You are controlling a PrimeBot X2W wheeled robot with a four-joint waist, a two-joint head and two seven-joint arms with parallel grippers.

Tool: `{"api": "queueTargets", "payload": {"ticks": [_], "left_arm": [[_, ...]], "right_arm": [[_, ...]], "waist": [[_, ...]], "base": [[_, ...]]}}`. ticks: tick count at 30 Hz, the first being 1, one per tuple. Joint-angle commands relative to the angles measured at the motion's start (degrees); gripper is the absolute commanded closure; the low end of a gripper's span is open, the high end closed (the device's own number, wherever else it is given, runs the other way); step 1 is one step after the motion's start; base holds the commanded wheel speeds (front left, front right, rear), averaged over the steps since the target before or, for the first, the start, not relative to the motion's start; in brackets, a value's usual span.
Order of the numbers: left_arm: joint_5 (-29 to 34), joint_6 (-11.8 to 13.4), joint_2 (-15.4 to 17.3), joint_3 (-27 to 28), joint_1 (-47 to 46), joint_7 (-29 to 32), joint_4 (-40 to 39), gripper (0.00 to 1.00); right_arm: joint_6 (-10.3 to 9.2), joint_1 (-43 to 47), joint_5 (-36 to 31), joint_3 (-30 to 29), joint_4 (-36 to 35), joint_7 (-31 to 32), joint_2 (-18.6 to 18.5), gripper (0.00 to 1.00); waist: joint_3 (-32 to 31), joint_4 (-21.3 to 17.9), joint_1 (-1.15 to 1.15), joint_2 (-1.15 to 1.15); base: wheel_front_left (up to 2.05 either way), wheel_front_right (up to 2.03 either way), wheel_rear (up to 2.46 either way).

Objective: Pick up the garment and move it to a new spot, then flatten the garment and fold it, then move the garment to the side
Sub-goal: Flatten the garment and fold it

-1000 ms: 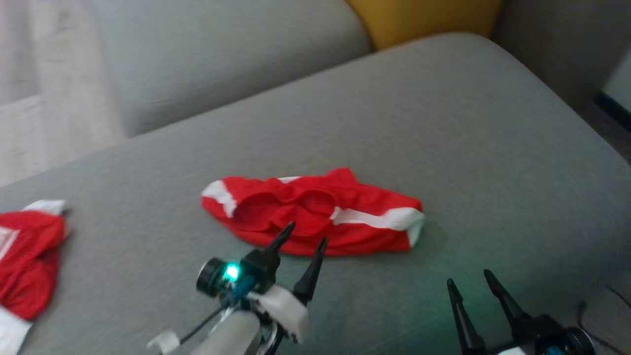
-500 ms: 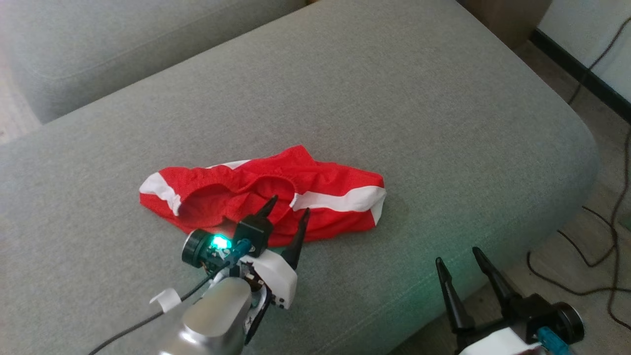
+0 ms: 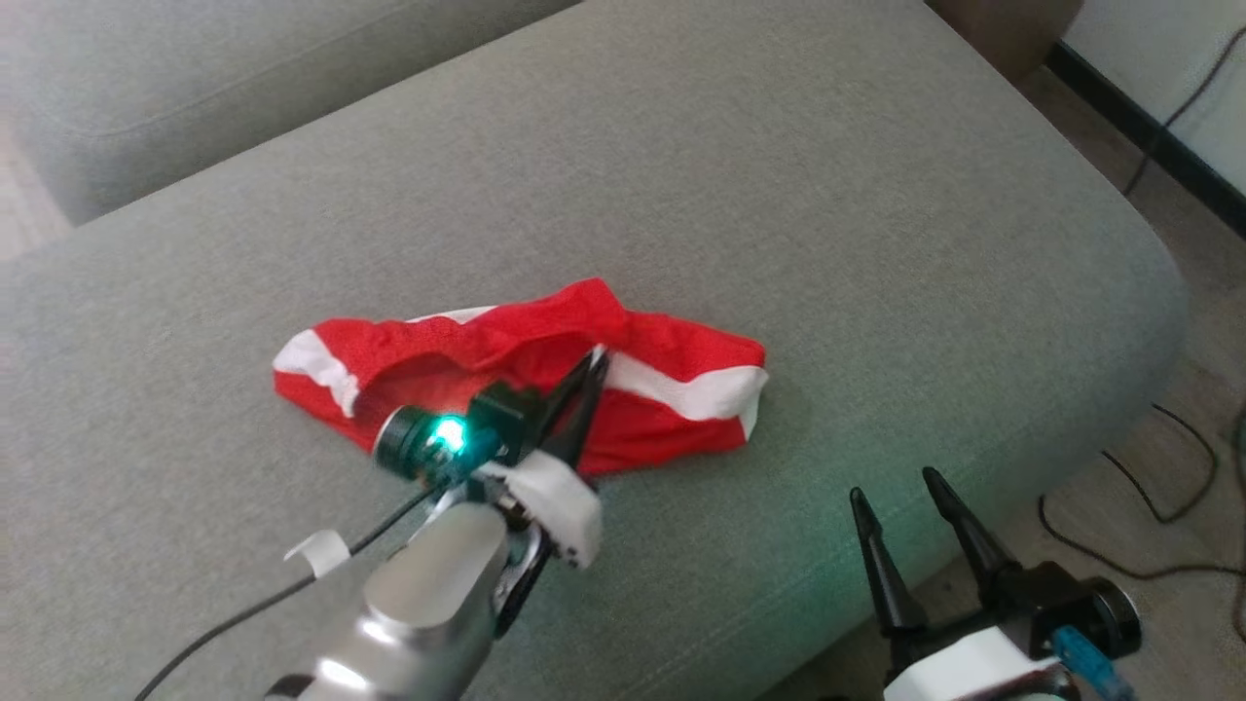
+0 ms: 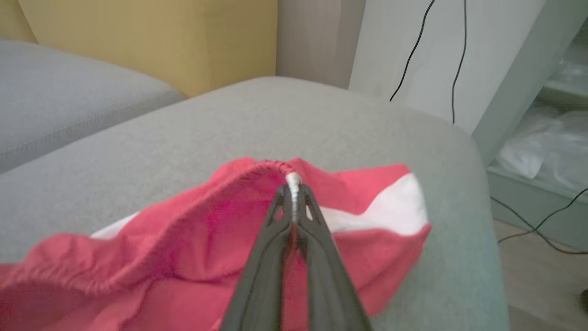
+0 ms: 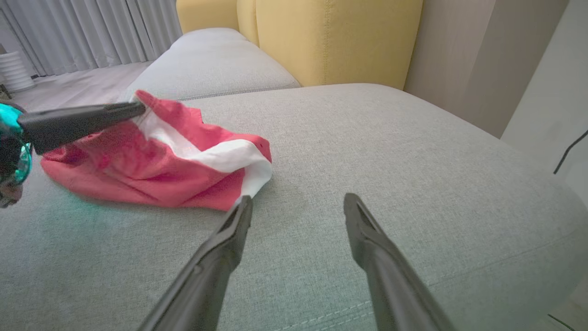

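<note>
"Garment, the crumpled red mesh one with white stripes (image 3: 681, 433): do you have hold of it?"

"I do. My left gripper (image 3: 594, 365) has its two dark fingers pressed together on a fold at the gathered elastic edge, just where a white stripe meets the red. A bit of white cloth shows between the tips in my left wrist view. That pinched fold stands up a little; the rest lies on the grey fabric seat cushion (image 3: 779, 195)."

"And your other hand?"

"My right gripper (image 3: 894, 487) is spread wide and holds nothing. It hangs by the cushion's front edge, to the right of the cloth and clear of it, fingers pointing across the seat."

"Where on the seat is the cloth?"

"Towards the front, about the middle, its white-banded end nearest my right hand. A second grey cushion (image 3: 243, 68) lies behind on the left. A yellow upholstered backrest (image 5: 321, 41) rises at the far end, and thin black cables (image 3: 1168, 506) trail over the floor on the right."
</note>
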Motion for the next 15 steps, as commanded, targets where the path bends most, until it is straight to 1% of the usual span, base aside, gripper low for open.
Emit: {"api": "queueTargets", "payload": {"ticks": [1,2,4,7,10,12,15], "left_arm": [[-0.9,-0.7,0.2,2.0,-4.1,-0.3,-4.3,1.00],[-0.9,-0.7,0.2,2.0,-4.1,-0.3,-4.3,1.00],[-1.3,-0.8,0.2,3.1,-5.4,-0.3,-8.3,1.00],[-1.1,-0.3,0.2,5.7,-7.4,-0.3,-14.5,1.00],[0.6,0.2,0.4,8.9,-8.4,-0.3,-19.1,1.00],[1.0,-0.1,1.5,10.8,-7.7,-0.3,-21.3,1.00],[0.5,-0.8,4.9,12.1,-4.5,-0.3,-23.1,1.00]], "right_arm": [[0.42,-1.2,0.5,0.6,-1.3,-0.4,-0.1,0.00],[0.42,-1.2,0.5,0.6,-1.3,-0.4,-0.1,0.00],[0.42,-0.8,0.4,0.3,-1.3,-0.4,-0.1,0.00],[0.42,0.1,0.3,-0.5,-1.3,-0.4,-0.1,0.00],[0.42,1.2,0.2,-1.2,-1.3,-0.4,-0.1,0.00],[0.42,1.7,0.2,-1.5,-1.4,-0.4,-0.2,0.00],[0.42,2.3,0.3,-2.0,-1.6,-0.4,-0.1,0.00]], "waist": [[-1.1,1.2,-0.01,0.00],[-1.1,1.2,-0.01,0.00],[-2.2,2.6,-0.01,0.00],[-4.5,5.6,-0.01,0.00],[-6.7,9.2,-0.01,0.00],[-7.9,11.7,-0.01,0.00],[-8.9,15.3,-0.01,0.00]], "base": [[0.00,0.00,0.00],[0.00,0.00,0.00],[0.00,0.00,0.00],[0.00,0.00,0.00],[0.00,0.00,0.00],[0.00,0.00,0.00],[0.00,0.00,0.00]]}}
